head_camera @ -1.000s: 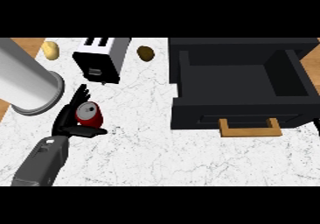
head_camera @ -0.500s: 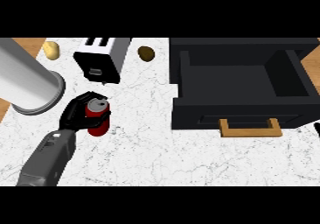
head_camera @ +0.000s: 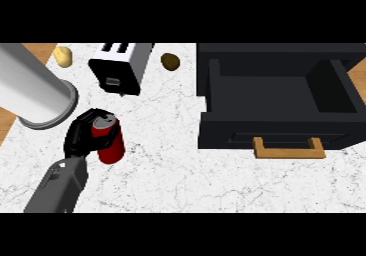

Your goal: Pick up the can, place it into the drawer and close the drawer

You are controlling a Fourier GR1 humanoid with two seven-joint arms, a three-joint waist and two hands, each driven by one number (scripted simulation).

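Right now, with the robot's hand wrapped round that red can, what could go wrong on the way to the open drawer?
The left hand curls round the red can, which looks tilted, so it might slip or tip on lifting. The tall white cylinder and the toaster stand close by; a wide swing could bump them. The drawer lies across the counter with a raised front wall, so a low carry might knock the can against it.

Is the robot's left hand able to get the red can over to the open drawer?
Probably yes. The left hand is curled round the can, and bare counter lies between it and the open drawer.
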